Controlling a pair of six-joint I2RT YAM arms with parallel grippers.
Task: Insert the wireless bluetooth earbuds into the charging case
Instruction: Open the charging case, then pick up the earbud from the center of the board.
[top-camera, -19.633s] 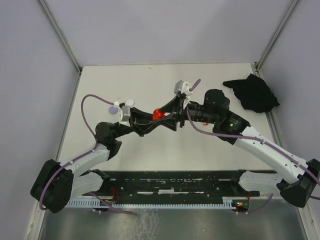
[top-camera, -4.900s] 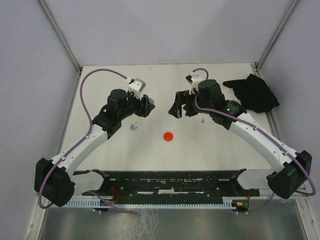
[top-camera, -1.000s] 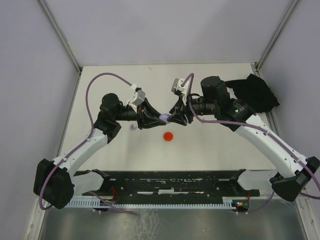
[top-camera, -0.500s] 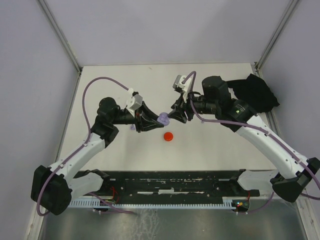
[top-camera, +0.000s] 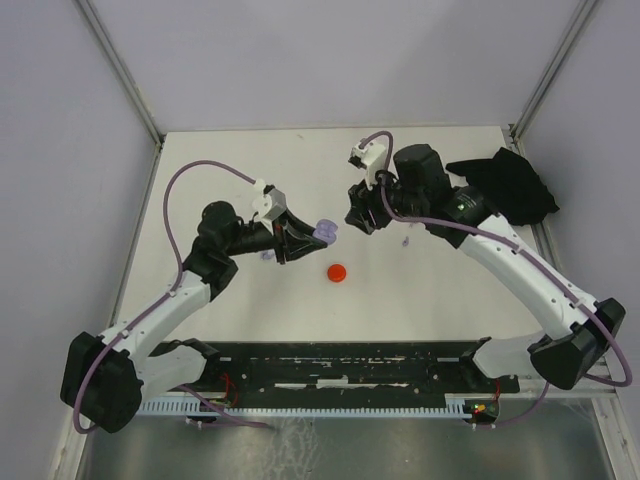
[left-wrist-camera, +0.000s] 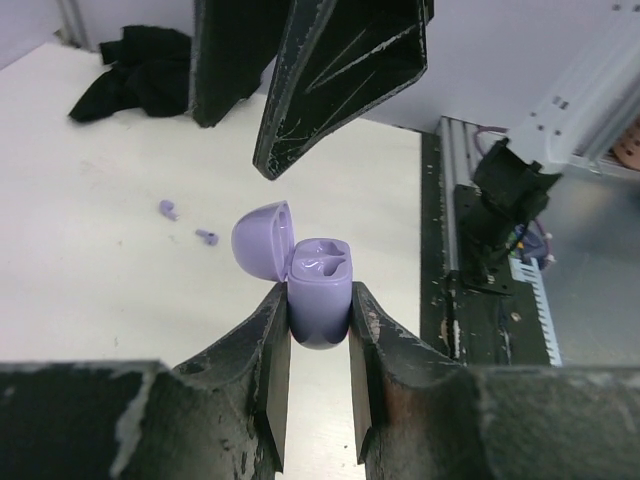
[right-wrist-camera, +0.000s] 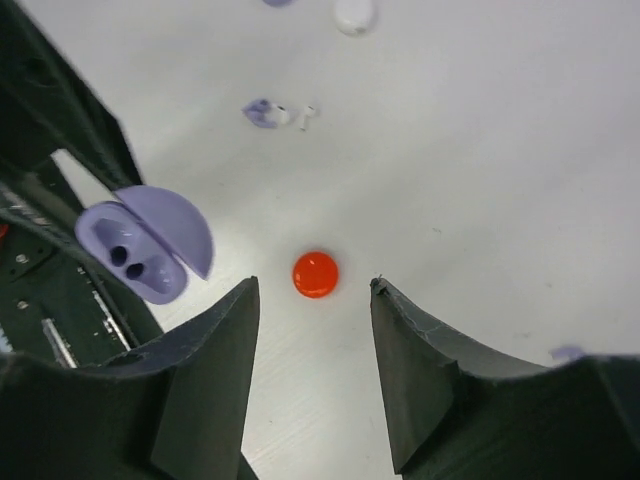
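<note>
Seen from above, the left gripper (top-camera: 312, 237) pinches the open lilac plastic charging case (top-camera: 327, 232), and the right gripper (top-camera: 360, 216) hangs just beside that case. The left wrist view shows the lid tipped back and both sockets bare, with two tiny lilac hooked earbuds (left-wrist-camera: 168, 209) lying on the table beyond the case. The right wrist view shows spread, empty fingers, so the right gripper should probably fetch one earbud and seat it stem-first, with the case held level.

No text, label, brand, number or sign is legible in any view, whether on the lilac charging case (left-wrist-camera: 318, 300) or the table (top-camera: 400, 300).
</note>
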